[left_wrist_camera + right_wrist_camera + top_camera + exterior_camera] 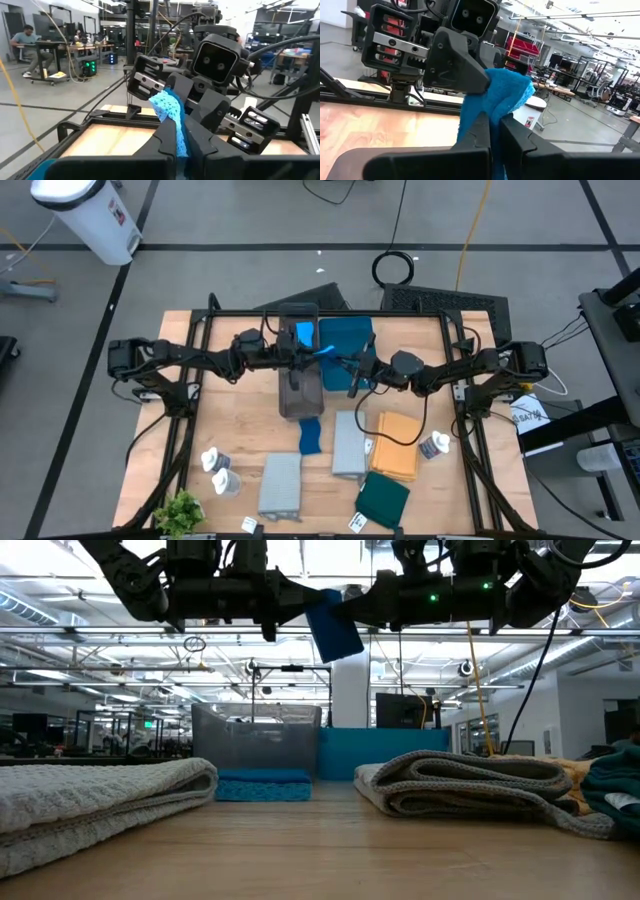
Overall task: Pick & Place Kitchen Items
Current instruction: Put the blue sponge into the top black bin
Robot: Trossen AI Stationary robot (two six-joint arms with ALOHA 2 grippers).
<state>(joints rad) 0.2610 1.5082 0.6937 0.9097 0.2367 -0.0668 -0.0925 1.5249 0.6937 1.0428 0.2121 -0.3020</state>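
From the low view, nearest lie a grey folded cloth [95, 800] and another folded grey cloth [470, 788] on the wooden table [320, 860]. Behind them a bright-blue sponge [263, 785] rests flat in front of the grey tray [256, 740], with the teal tray [370, 752] beside it. High above, both arms meet over the trays: the left gripper [176, 131] and the right gripper [492, 131] are each clamped on the same blue sponge [333, 625], which hangs tilted in the air between them. From above, 2 white bottles [218, 470] stand near the green plant [178, 510]; an orange cloth [396, 445] and a dark teal cloth [383, 498] lie to the right.
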